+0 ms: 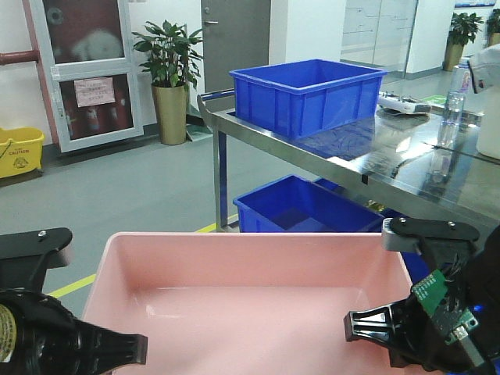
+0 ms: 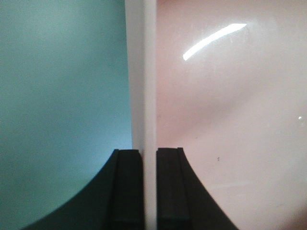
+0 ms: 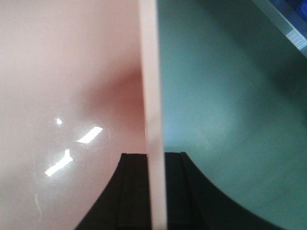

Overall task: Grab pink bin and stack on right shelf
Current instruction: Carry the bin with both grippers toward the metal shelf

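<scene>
1. The pink bin [image 1: 258, 289] is low down and very close in the front view. It sits between the two black robot arms.
2. The bin is open on top. Its inside is smooth and shiny.
3. The left fingers [image 2: 127, 191] are close together, pinching the left wall of the pink bin [image 2: 144, 72]. One finger is inside the bin and one is outside.
4. The right fingers [image 3: 132, 191] are close together too, pinching the right wall of the pink bin [image 3: 151, 72]. Here also one finger is inside and one is outside.
5. In both wrist views the grey-green floor [image 2: 62, 86] shows past the outside of the wall.
6. I cannot tell what is under the bin.
7. The right shelf [image 1: 375, 156] stands behind the bin and off to the right. It is apart from the bin. Its top is shiny metal.
8. A deep blue crate [image 1: 308, 94] stands on the top of the shelf, near its left end.
9. Another blue crate [image 1: 301, 207] sits on the lower level of the shelf, just past the far rim of the pink bin.
10. A clear bottle [image 1: 451, 117] stands on the shelf top farther right.
11. Far back by the wall are a green plant [image 1: 168, 55] in a gold pot and a yellow mop bucket [image 1: 19, 152].
</scene>
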